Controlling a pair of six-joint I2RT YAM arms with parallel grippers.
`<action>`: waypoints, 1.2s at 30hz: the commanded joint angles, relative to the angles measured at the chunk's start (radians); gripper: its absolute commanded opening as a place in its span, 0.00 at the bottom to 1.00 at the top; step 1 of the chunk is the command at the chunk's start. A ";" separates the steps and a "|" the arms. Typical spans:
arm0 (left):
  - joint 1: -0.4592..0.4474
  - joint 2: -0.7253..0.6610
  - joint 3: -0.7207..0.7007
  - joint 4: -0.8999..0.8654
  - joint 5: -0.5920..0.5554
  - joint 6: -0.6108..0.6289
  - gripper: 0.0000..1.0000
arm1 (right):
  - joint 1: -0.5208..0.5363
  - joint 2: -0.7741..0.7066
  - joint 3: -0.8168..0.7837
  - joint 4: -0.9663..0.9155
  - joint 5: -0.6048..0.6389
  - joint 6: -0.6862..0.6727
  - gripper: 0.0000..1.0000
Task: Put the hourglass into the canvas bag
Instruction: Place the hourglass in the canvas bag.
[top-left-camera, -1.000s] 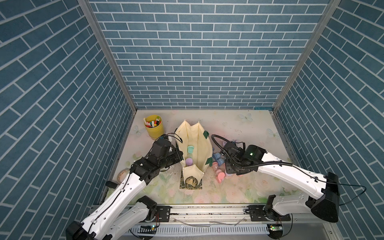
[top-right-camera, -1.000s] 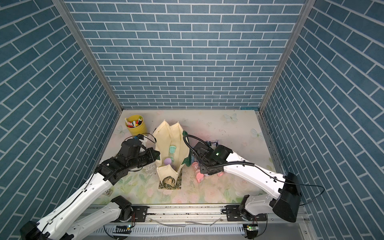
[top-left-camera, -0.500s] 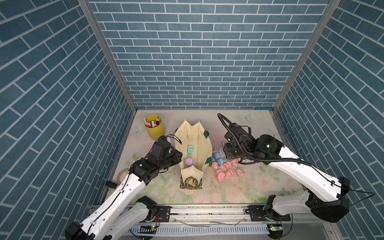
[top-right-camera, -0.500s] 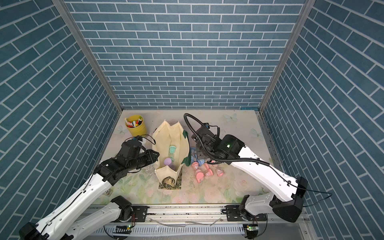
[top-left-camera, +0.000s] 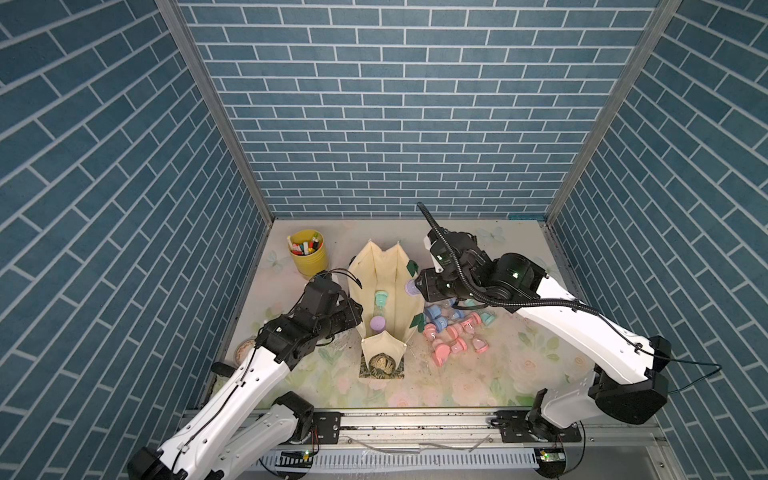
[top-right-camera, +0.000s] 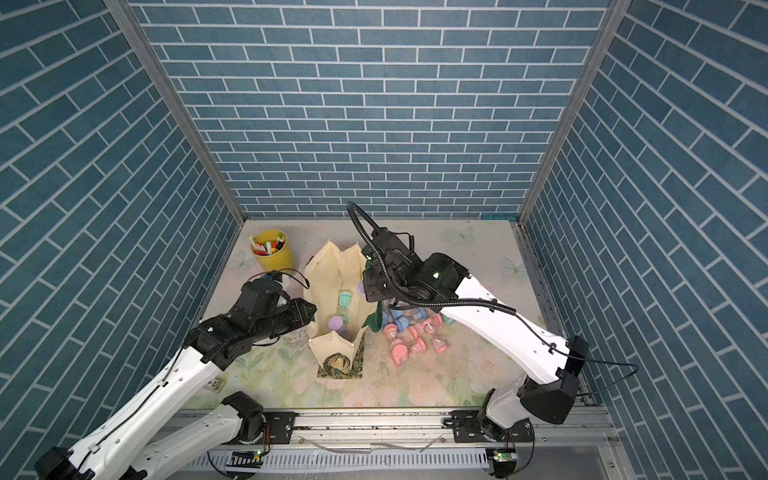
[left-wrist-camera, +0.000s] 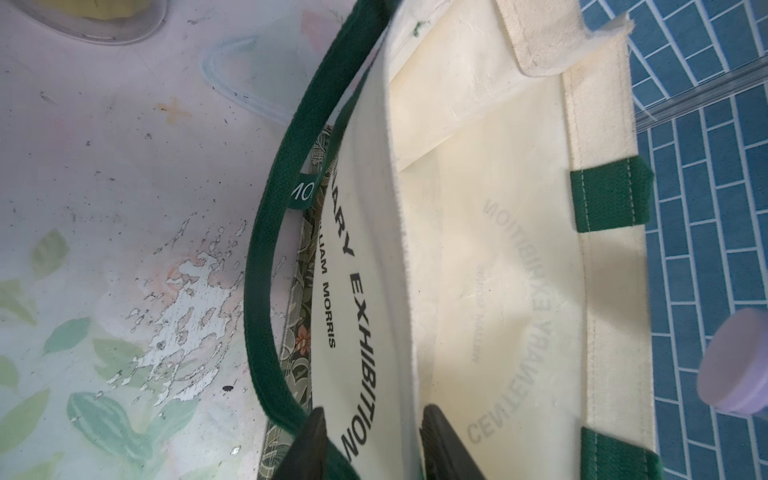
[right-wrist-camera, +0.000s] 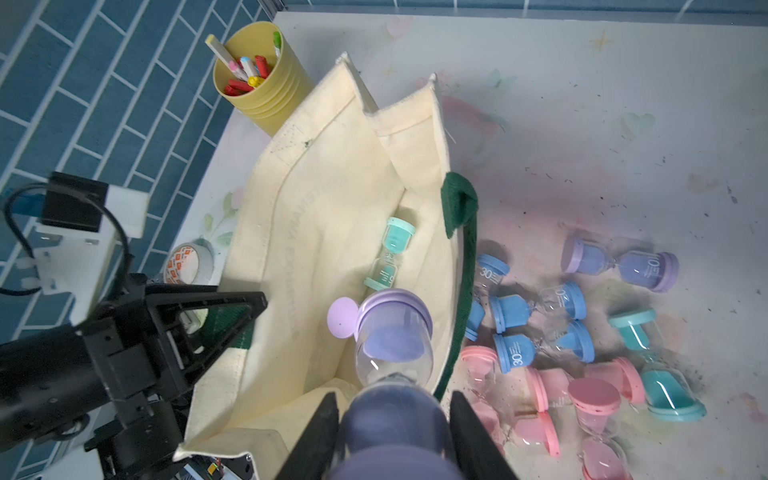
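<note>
Purple hourglass (right-wrist-camera: 392, 332) is clamped in the right hand (right-wrist-camera: 392, 401) above the open canvas bag (right-wrist-camera: 316, 232); the left hand (left-wrist-camera: 372, 413) straddles the bag's rim, jaws apart.

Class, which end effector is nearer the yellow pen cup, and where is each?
Left. The left end effector is at the canvas bag's wall on the yellow pen cup's side; the right end effector, gripping the purple hourglass, is above the bag's opposite rim.

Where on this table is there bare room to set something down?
Bare mat runs along the front, between the canvas bag and the rail. The back right corner behind the right arm is free too. Crowded: the hourglass pile right of the bag, and the left strip holding the left arm.
</note>
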 joint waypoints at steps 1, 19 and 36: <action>-0.002 -0.017 0.030 -0.025 -0.020 0.007 0.41 | 0.006 0.038 0.052 0.024 -0.027 -0.025 0.00; -0.002 -0.013 0.027 0.023 0.004 0.010 0.12 | 0.005 0.330 0.201 -0.003 -0.085 0.006 0.00; -0.002 -0.008 0.012 0.040 0.013 0.017 0.00 | -0.063 0.513 0.251 -0.021 -0.188 0.085 0.00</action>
